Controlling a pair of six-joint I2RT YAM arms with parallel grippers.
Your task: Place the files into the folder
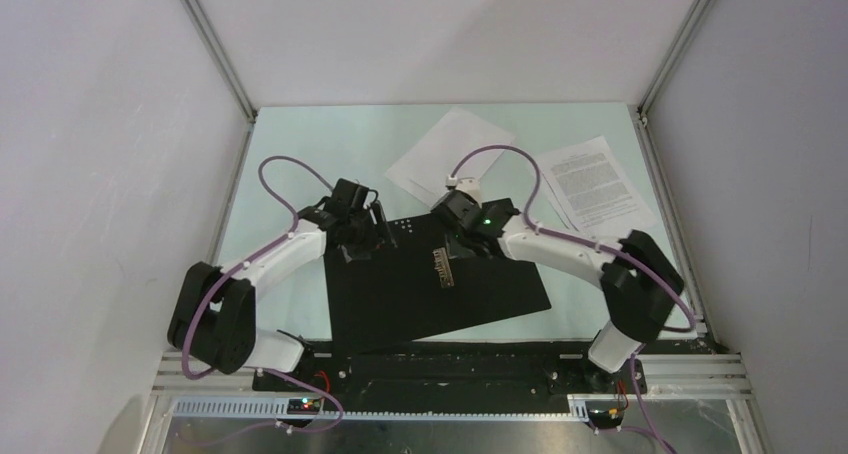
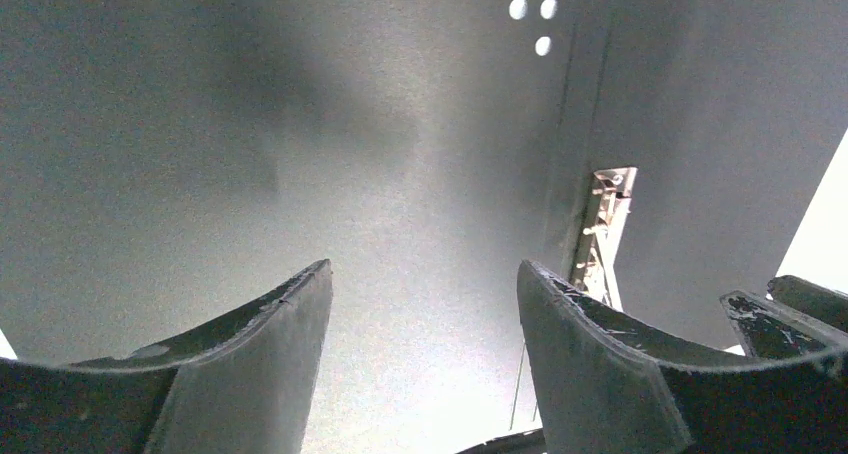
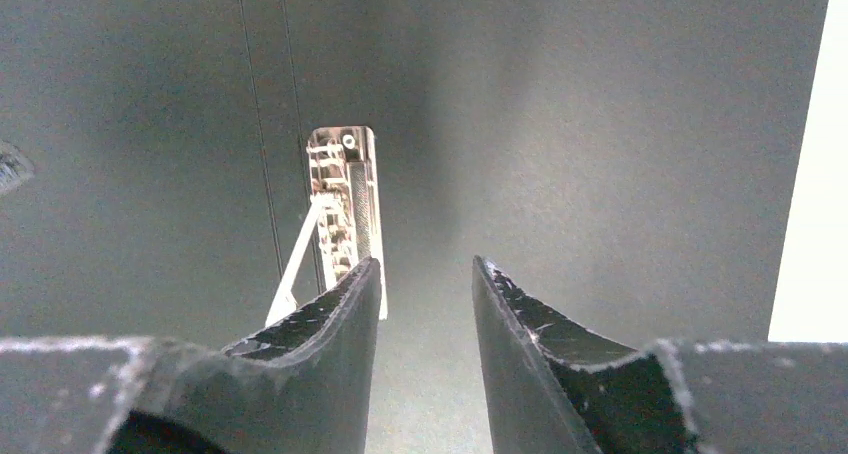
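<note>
Open folder [image 1: 430,294]: near centre of the bench [image 1: 300,144], black inside up. It holds no sheets, only a metal clip [image 1: 441,266] at its middle.
Left arm [image 1: 285,256], right arm [image 1: 560,249]: jaws of both parted and empty, over the folder's far part.
Blank sheets [image 1: 440,149]: far centre, just beyond the folder.
Printed sheets [image 1: 597,184]: far right, apart from it.
Handling: files likely light, limp and slick (lying flat, little to pinch). A corner or free edge looks the best hold.

The top view is evenly lit and sharp. Both wrist views are dim and grainy; pale glare washes the folder [image 2: 300,124], possibly slightly defocused.
</note>
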